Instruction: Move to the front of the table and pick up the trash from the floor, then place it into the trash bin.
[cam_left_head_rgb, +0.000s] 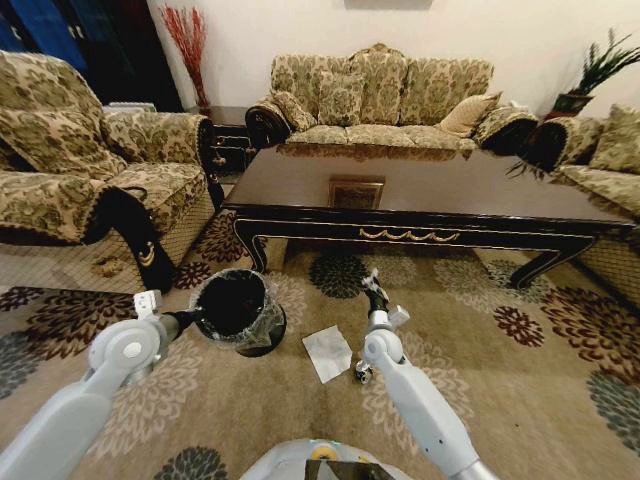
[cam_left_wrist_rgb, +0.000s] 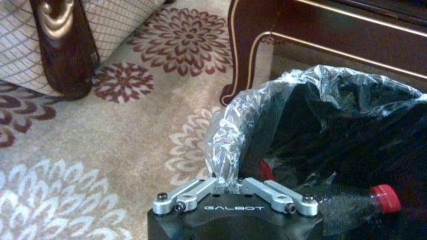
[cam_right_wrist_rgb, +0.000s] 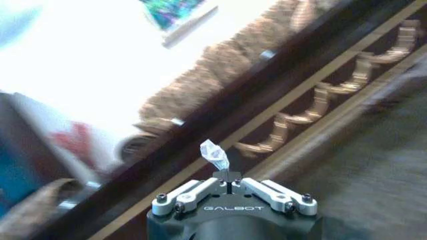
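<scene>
The black trash bin (cam_left_head_rgb: 235, 308) with its clear liner (cam_left_wrist_rgb: 230, 130) leans on the flowered floor (cam_left_head_rgb: 500, 400) in front of the dark table (cam_left_head_rgb: 430, 190). My left gripper (cam_left_head_rgb: 186, 321) (cam_left_wrist_rgb: 227, 181) is shut on the liner at the bin's rim. Inside the bin lies a clear bottle with a red cap (cam_left_wrist_rgb: 383, 197). A flat white paper (cam_left_head_rgb: 328, 352) and a tiny dark-and-silver round object (cam_left_head_rgb: 362, 373) lie on the carpet beside my right arm. My right gripper (cam_left_head_rgb: 372, 287) (cam_right_wrist_rgb: 227, 176) is raised toward the table's gold ornament (cam_right_wrist_rgb: 320, 107), shut on a small clear scrap (cam_right_wrist_rgb: 215, 152).
An armchair (cam_left_head_rgb: 90, 170) stands at the left, its dark leg (cam_left_wrist_rgb: 63, 45) near the bin. A sofa (cam_left_head_rgb: 385, 95) sits behind the table and another seat (cam_left_head_rgb: 610, 160) at the right. The table's curved leg (cam_left_wrist_rgb: 243, 50) is just beyond the bin.
</scene>
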